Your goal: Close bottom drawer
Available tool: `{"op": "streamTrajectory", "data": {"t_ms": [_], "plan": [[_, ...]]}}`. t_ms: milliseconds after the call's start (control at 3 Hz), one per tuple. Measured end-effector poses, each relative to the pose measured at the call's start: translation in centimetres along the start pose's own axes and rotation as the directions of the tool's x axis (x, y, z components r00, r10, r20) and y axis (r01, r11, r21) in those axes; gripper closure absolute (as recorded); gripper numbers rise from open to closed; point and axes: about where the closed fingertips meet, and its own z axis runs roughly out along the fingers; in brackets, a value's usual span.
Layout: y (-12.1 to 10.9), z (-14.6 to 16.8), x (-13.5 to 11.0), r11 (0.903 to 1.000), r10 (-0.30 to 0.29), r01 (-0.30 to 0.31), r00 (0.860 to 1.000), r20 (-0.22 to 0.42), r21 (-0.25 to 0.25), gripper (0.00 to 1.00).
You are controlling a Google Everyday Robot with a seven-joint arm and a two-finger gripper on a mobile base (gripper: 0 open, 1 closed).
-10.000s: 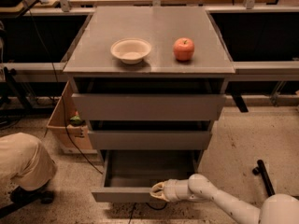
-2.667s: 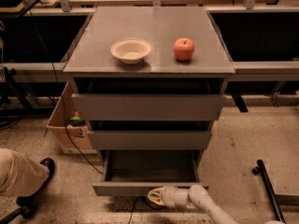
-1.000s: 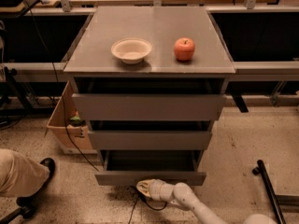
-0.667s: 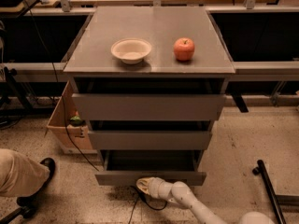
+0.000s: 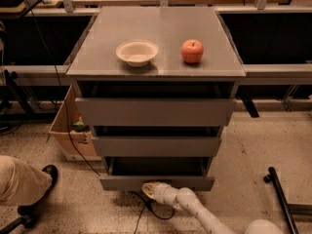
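Note:
The bottom drawer (image 5: pixel 156 181) is the lowest of three grey handle-less drawers in the cabinet. It stands slightly pulled out, with a strip of dark interior showing above its low front panel. My gripper (image 5: pixel 148 189) is at the end of the white arm that reaches in from the lower right. It sits right at the lower edge of the bottom drawer's front panel, a little left of its middle.
A white bowl (image 5: pixel 137 52) and a red apple (image 5: pixel 192 51) sit on the cabinet top (image 5: pixel 156 33). A cardboard box (image 5: pixel 70 128) stands left of the cabinet. A person's leg and shoe (image 5: pixel 29 186) are at the lower left. A cable (image 5: pixel 146 211) lies on the floor.
The bottom drawer has slid further in since the earliest frames, with less interior showing. My gripper has moved left and followed the front panel toward the cabinet. The person's leg shifted.

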Motion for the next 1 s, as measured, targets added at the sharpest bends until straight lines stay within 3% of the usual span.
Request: {"op": "streamTrajectory", "data": {"t_ms": [1000], "plan": [[-4.2, 3.5, -1.2, 0.995, -0.065, 0.064, 0.998, 0.013, 0.076, 1.0]]}}
